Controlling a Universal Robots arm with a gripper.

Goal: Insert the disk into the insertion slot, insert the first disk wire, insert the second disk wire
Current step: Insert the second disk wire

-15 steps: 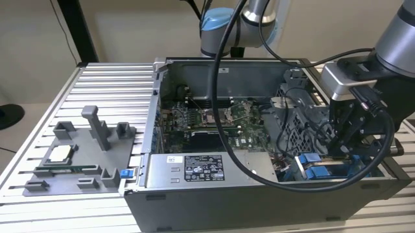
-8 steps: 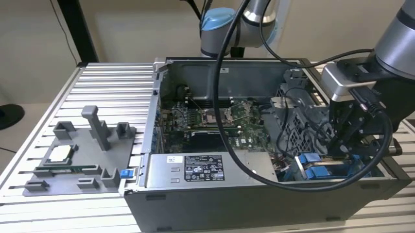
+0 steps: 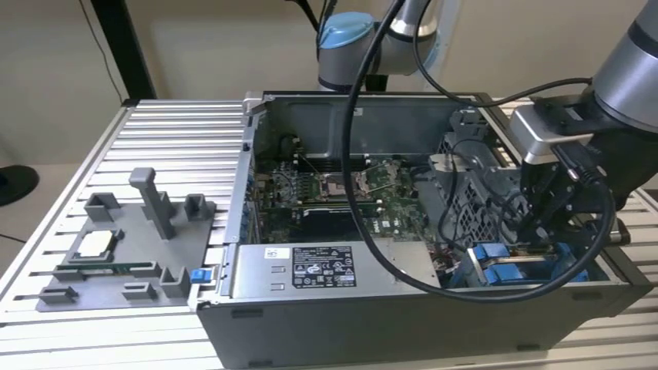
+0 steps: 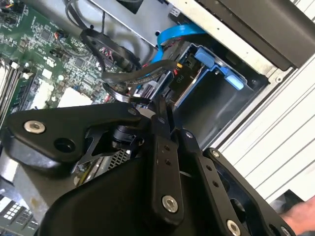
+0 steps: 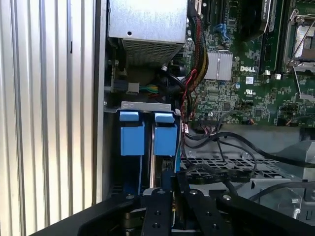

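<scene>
The disk sits in its blue carrier [image 5: 165, 140] inside the insertion slot [image 5: 147, 105], a grey metal bay at the case's front corner; a second blue carrier [image 5: 132, 140] stands beside it. In the exterior view my gripper [image 3: 547, 237] reaches down into the case just behind the blue carriers [image 3: 495, 258]. In the second wrist view the fingers [image 4: 158, 123] stand pressed together on a thin black disk wire [image 4: 133, 73] that loops over toward the disk's end. A black connector [image 4: 178, 73] and a blue flat cable [image 4: 177, 33] lie at that end.
The open computer case [image 3: 411, 316] lies on a slatted metal table [image 3: 175, 146]. A grey labelled power-supply box [image 3: 308, 270] runs along the near wall, with the motherboard [image 3: 340, 193] behind it. A grey fixture [image 3: 113, 254] with small parts sits on the exterior view's left.
</scene>
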